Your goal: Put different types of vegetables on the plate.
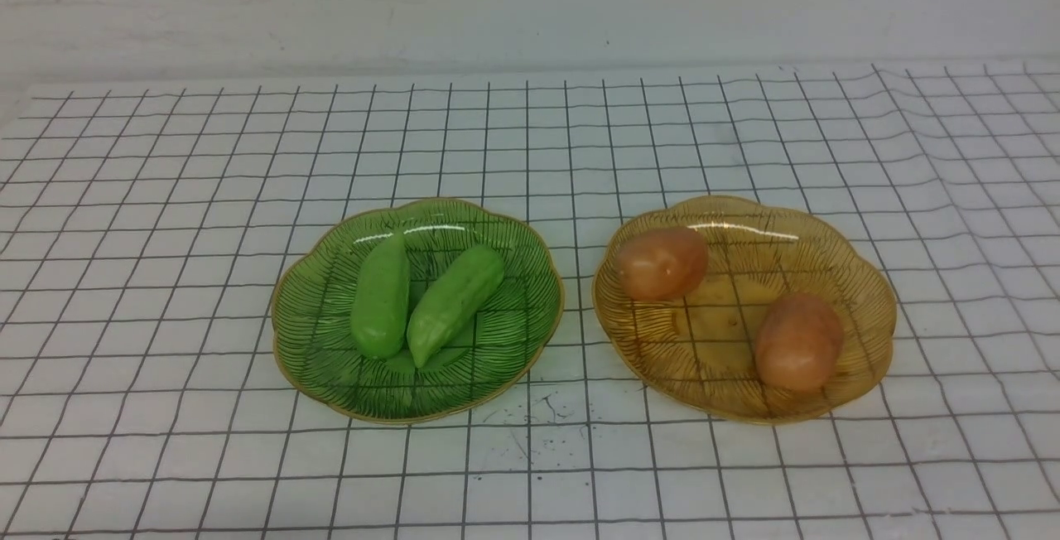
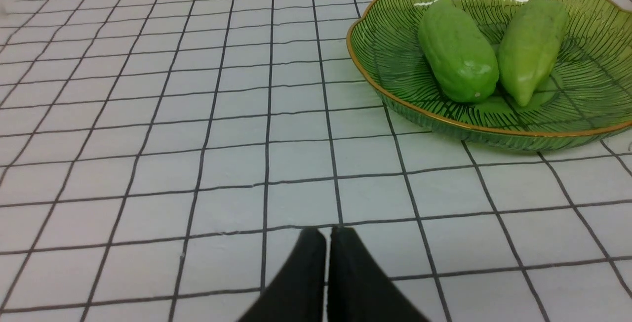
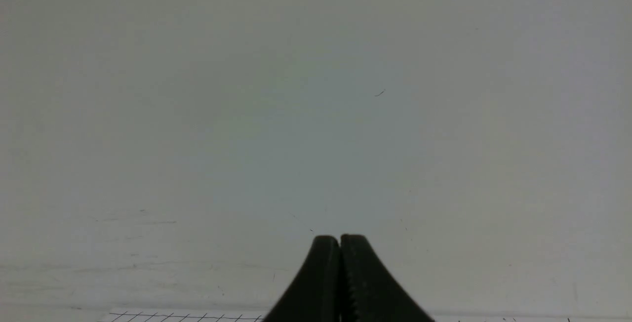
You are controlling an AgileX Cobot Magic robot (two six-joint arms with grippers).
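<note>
Both grippers, left gripper [image 2: 328, 233] and right gripper [image 3: 339, 240], are closed and hold nothing. Two smooth green cucumbers [image 1: 380, 297] [image 1: 455, 302] lie in the green plate [image 1: 315, 308]. Two orange-brown potatoes [image 1: 662, 262] [image 1: 797, 341] lie in the amber plate [image 1: 869, 308].

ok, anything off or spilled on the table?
Nothing stands out. Two cucumbers lie in the green plate, two potatoes in the amber plate. Nothing spilled or damaged.
</note>
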